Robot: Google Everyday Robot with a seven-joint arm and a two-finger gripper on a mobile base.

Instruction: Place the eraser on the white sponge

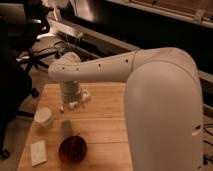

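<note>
The eraser is a dull grey oblong block lying on the wooden table, just above the dark red bowl. The white sponge lies flat near the table's front left corner, left of the bowl. My gripper hangs well above the table at the far left, behind the eraser and apart from it, with nothing seen in it. My large white arm reaches in from the right and hides the right part of the table.
A round white cup stands left of the eraser. A tiny white lump lies beside the gripper. A dark office chair and floor cables are beyond the table's left and far edges.
</note>
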